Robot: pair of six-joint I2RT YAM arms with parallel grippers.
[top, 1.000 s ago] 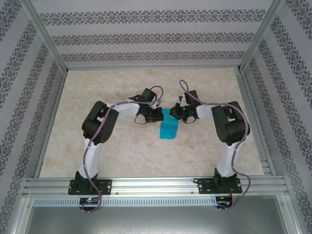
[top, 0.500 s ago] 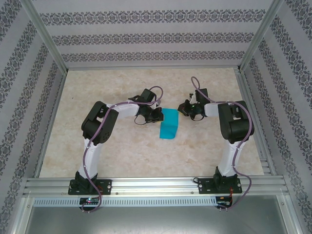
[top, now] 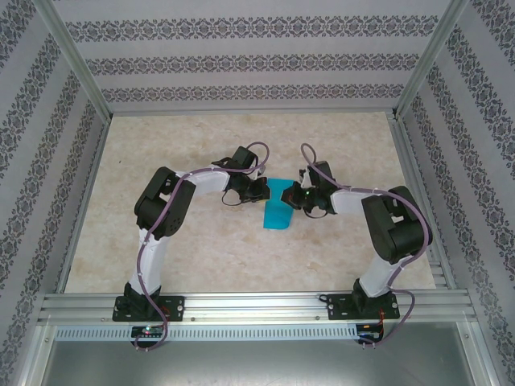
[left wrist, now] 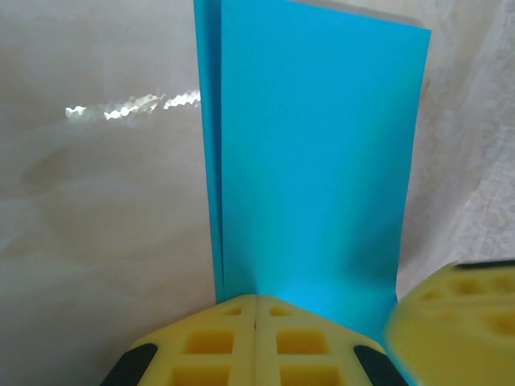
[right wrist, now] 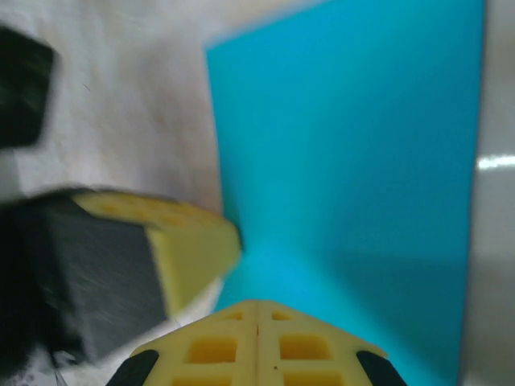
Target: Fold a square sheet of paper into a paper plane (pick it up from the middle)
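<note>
Left hand (left wrist: 256, 297) and right hand (right wrist: 257, 303), both clenched, touch the smooth folded teal paper (left wrist: 314, 161).

beige marbled tabletop (top: 201, 257); on it the square sheet of paper (top: 276, 213), folded to a teal rectangle, near centre, long axis near-to-far

Three views meeting at the middle of the tabletop (top: 201, 257): one high and far, two low and close.

The top external camera sits above and behind the arm bases at the near edge, looking down toward the far edge and taking in the whole tabletop. Each wrist camera looks past its own yellow fingertips, on the left gripper (left wrist: 256, 301) and the right gripper (right wrist: 257, 305), from very close to the surface. All three views share the square sheet of paper (top: 278, 207), and each wrist view catches the other gripper's fingertip.
</note>
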